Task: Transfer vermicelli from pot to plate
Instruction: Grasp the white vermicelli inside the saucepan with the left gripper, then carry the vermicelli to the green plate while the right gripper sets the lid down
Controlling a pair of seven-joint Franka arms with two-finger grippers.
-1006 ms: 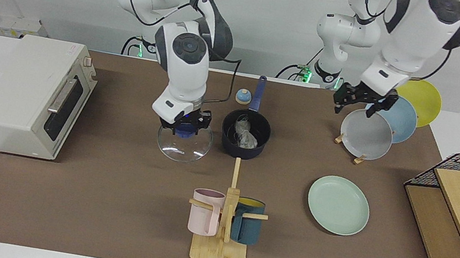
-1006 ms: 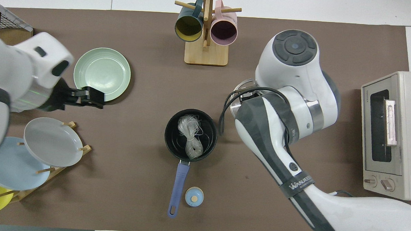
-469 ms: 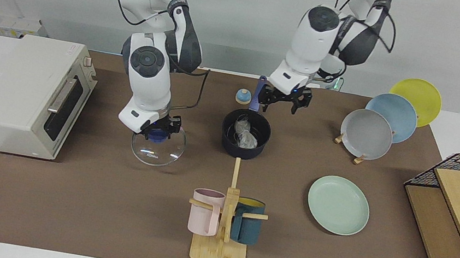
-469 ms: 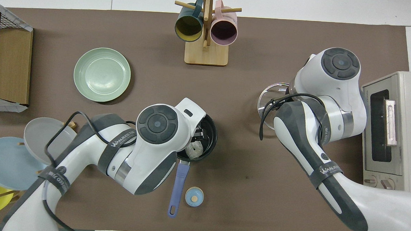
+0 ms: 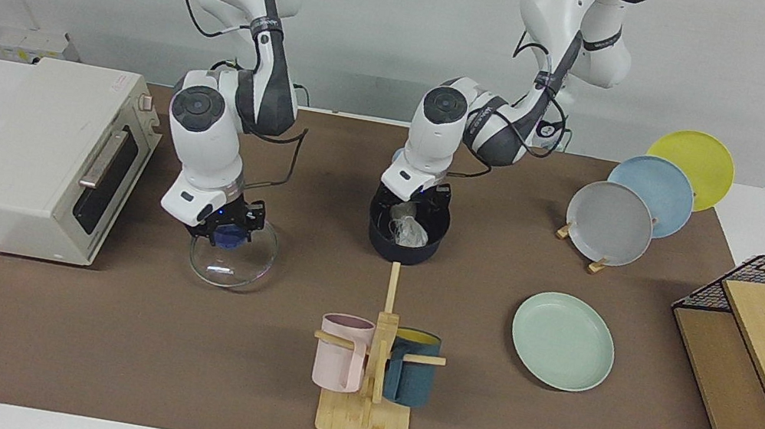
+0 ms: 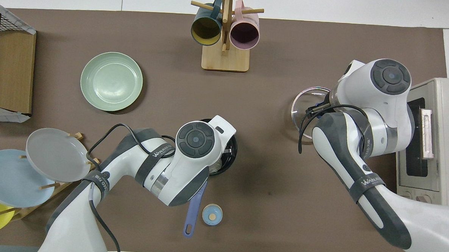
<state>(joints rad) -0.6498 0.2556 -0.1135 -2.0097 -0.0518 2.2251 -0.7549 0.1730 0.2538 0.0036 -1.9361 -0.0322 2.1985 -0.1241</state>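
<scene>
the step in hand is the reach into the pot (image 5: 406, 238), which stands on the brown mat near the middle of the edge nearest the robots, its blue handle (image 6: 193, 209) pointing toward them. the vermicelli (image 5: 409, 228), a crinkly clear bag of whitish noodles, lies inside the pot and has not been lifted. the left gripper (image 5: 421, 204) is down at the pot's mouth, over the bag, with its jaws standing wide and nothing between them; in the overhead view the arm's wrist covers most of the pot, so whether the fingertips already touch the bag cannot be told. the right gripper (image 5: 225, 229) is clenched on the blue knob of the glass lid (image 5: 230, 263), holding it low over the mat toward the right arm's end, beside the toaster oven (image 5: 43, 154); whether the lid's rim rests on the mat cannot be told. the plate (image 5: 562, 341), pale mint green, sits bare toward the left arm's end of the mat, farther from the robots than the pot and well apart from it. judging from this, the next move calls for the left gripper to settle around the bag and close on it, gently, since the film is slippery and the noodles brittle, then lift straight up clear of the pot's rim before carrying it across to the plate.
</scene>
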